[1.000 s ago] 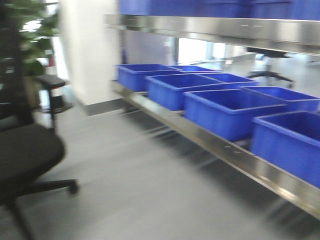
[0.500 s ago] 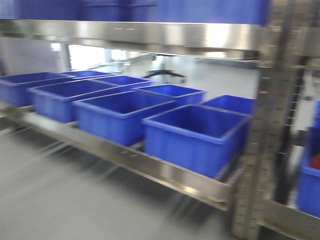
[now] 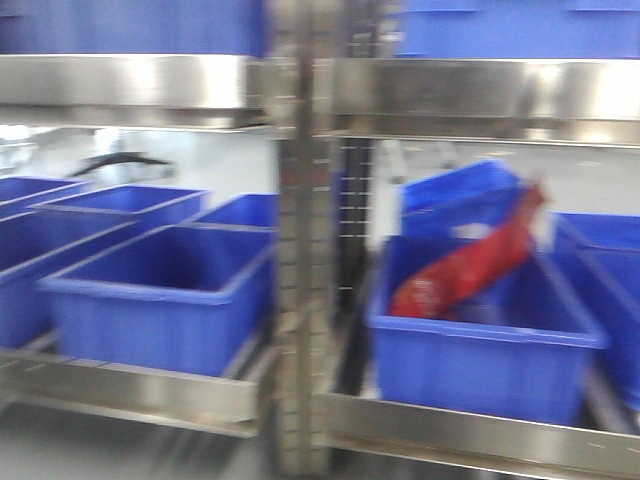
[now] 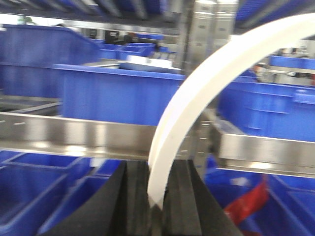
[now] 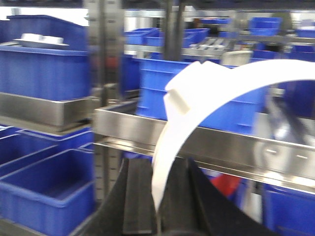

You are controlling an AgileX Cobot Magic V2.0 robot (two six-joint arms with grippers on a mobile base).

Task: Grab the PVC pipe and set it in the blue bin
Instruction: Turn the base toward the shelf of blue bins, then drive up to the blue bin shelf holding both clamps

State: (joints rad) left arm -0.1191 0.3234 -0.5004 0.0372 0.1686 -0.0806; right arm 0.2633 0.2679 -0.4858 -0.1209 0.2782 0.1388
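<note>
The front view has swung right: the steel post (image 3: 300, 260) now stands in the middle, a blue bin (image 3: 160, 290) left of it, a red bag (image 3: 470, 265) right of it. Left wrist: the left gripper (image 4: 156, 199) squeezes the PVC pipe (image 4: 197, 93), which rises and bends right across the post. Right wrist: the right gripper (image 5: 157, 196) squeezes PVC pipe too, right of the post.

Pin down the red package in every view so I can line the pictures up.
Exterior front: the red package leans in the blue bin just right of the steel upright.
Left wrist: bottom right, below the shelf rail and right of the white pipe.
Right wrist: a blurred red patch low and right of centre, under the rail; likely the same package.
Shared landmark: the steel upright.
</note>
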